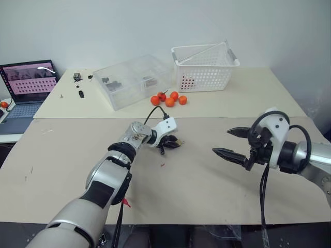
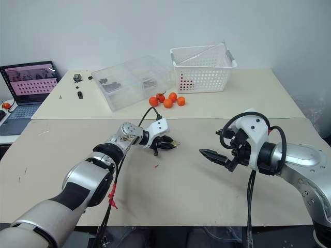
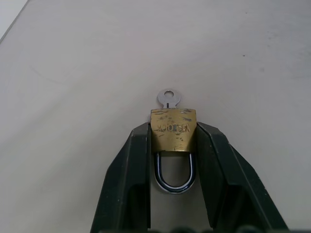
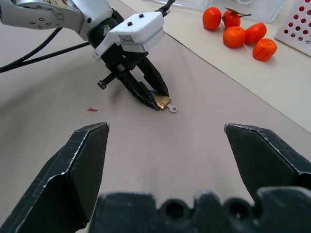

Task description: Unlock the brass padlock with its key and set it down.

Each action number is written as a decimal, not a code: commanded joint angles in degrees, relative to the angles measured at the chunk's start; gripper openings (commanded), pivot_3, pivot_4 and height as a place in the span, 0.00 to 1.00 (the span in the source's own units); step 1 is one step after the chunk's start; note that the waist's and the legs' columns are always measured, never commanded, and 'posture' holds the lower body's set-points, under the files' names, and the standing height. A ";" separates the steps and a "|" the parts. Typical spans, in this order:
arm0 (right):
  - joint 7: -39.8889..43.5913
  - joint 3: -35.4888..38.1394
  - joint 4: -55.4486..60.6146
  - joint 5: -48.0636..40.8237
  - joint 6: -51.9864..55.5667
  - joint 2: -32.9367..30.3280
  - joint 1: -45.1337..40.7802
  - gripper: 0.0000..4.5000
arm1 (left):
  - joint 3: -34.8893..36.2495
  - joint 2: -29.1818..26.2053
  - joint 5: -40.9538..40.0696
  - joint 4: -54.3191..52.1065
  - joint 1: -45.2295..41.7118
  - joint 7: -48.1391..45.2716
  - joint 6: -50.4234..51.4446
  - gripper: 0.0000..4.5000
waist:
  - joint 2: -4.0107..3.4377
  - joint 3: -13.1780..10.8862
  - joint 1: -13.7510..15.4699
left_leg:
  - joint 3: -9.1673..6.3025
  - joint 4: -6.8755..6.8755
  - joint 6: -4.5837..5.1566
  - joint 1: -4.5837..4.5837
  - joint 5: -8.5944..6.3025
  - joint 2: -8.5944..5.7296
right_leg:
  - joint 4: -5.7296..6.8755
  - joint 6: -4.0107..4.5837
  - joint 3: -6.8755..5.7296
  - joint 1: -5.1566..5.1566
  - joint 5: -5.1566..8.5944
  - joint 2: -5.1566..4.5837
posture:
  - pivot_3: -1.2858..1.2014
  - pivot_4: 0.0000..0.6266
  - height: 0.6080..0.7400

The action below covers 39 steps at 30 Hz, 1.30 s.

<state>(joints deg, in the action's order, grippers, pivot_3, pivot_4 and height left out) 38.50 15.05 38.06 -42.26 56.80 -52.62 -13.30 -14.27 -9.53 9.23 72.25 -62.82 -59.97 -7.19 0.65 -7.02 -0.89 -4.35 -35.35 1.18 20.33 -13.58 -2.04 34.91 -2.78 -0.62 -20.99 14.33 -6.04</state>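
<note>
Desk (image 1: 207, 186) covered in tan paper carries everything; far half at 12 o'clock has white basket (image 1: 205, 67), clear plastic box (image 1: 133, 80), small tomatoes (image 1: 169, 98), none of them part of the job, and laptop (image 1: 28, 85) off at 10 o'clock

Left end effector (image 1: 171, 142) sits mid-desk, low over the paper, fingers narrowed onto brass padlock (image 3: 173, 130). Left wrist view is the clear one: both black fingers (image 3: 133, 170) press the flat sides of the gold body, silvery shackle (image 3: 174, 175) loops back between them toward the wrist, looks seated in the body, so lock reads as not yet open. Key (image 3: 168, 98) is in the keyhole, round bow sticking out past the fingertips, free on all sides

Right end effector (image 1: 227, 142) hovers at 3 o'clock of the lock, well apart from it, fingers spread wide and holding nothing, aimed across toward the left one. In right wrist view the lock and key bow (image 4: 172, 109) lie straight ahead between its fingers. Tiny red speck (image 1: 162, 165) on the paper near 6 o'clock of the lock, ignore

Step, as I judge it: lock secured by left, key not yet gripped, so grasp phase done and unlock phase about to begin. Next move calls for right to close in on the bow, pinch that thin tab squarely, then twist while left holds firm. Bow is tiny and fingers are broad, so alignment must be fine; a slip could knock the lock out of the left grip
</note>
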 commanded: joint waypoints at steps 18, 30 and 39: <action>6.95 -14.68 -3.48 4.48 -7.20 1.86 -7.54 1.00 | -0.78 -19.46 -10.59 -61.58 21.27 -23.44 31.47 0.18 | -0.12 0.05 0.19 | -0.14 0.00 0.04 0.10 -0.02 0.08 | -0.01 0.00 0.05 -0.06 0.01 0.11 | 0.52 0.24 1.00; 7.39 -21.73 -3.69 17.30 -21.04 3.91 -6.37 1.00 | -0.02 -21.22 -23.87 -66.86 18.14 -24.87 57.30 0.18 | -0.13 0.05 0.04 | -0.14 -0.02 0.06 0.07 -0.03 0.24 | 0.00 -0.03 0.08 -0.09 0.03 0.33 | 0.52 0.24 1.00; 5.88 -22.91 -1.02 23.25 -25.18 5.58 -6.55 0.61 | 0.16 -20.00 -33.79 -60.35 10.22 -24.90 74.71 0.18 | -0.14 0.05 0.06 | -0.13 -0.05 0.10 0.05 -0.06 0.54 | 0.01 -0.02 0.09 -0.10 0.03 0.65 | 0.52 0.24 1.00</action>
<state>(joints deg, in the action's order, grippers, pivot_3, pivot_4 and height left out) 44.94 -8.69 34.73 -19.52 32.76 -47.56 -18.92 -15.08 -29.83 -20.92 10.84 -50.52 -84.09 63.46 0.51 -6.97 -0.83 -4.48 -35.40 1.29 20.37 -13.65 -1.49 34.93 -2.79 -0.53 -21.10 14.36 -5.39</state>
